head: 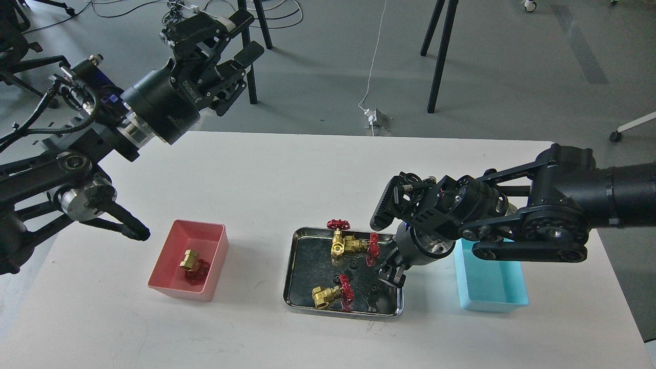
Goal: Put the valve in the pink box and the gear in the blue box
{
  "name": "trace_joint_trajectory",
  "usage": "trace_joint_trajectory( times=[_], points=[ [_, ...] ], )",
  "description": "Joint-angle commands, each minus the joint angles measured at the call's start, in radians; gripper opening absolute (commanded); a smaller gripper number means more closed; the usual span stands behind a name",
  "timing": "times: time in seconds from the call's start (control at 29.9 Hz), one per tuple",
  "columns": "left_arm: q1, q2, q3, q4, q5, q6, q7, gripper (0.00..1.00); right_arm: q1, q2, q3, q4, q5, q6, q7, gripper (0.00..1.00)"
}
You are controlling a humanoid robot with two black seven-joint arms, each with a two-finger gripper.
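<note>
One valve (192, 264) lies in the pink box (169, 256) at the front left. Three more valves lie in the steel tray (291, 277): two together at its back (344, 243) and one at its front (330, 294). Tiny black gears lie in the tray, one near the middle (352, 265) and one at the right (374, 289). My right gripper (382, 288) points down into the tray's right side, its fingers open above that right gear. The blue box (492, 289) holds nothing I can see, and my right arm hides part of it. My left gripper (230, 41) is open and empty, held high over the table's far left.
My left arm's elbow (118, 223) hangs low just left of the pink box. Black stand legs (248, 56) and cables are on the floor beyond the table's far edge. Bare white tabletop lies in front of the boxes.
</note>
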Motion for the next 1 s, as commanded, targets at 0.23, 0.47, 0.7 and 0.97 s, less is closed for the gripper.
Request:
trace_joint_trajectory(
  times=[0.23, 0.47, 0.7, 0.97],
  points=[
    [0.037, -0.031, -0.002, 0.005, 0.003, 0.001, 0.0, 0.55, -0.069, 0.125, -0.047, -0.106, 0.0, 0.0, 0.002, 0.53],
    [0.049, -0.033, -0.002, 0.006, 0.005, 0.001, 0.0, 0.55, -0.104, 0.133, -0.047, -0.14, -0.002, 0.0, 0.002, 0.52],
    [0.057, -0.048, -0.002, 0.009, 0.005, 0.0, 0.0, 0.55, -0.133, 0.138, -0.048, -0.178, -0.008, 0.0, 0.001, 0.49],
    [0.067, -0.06, -0.002, 0.011, 0.008, 0.001, 0.0, 0.55, -0.138, 0.171, -0.048, -0.201, -0.009, 0.0, 0.002, 0.44]
  ],
)
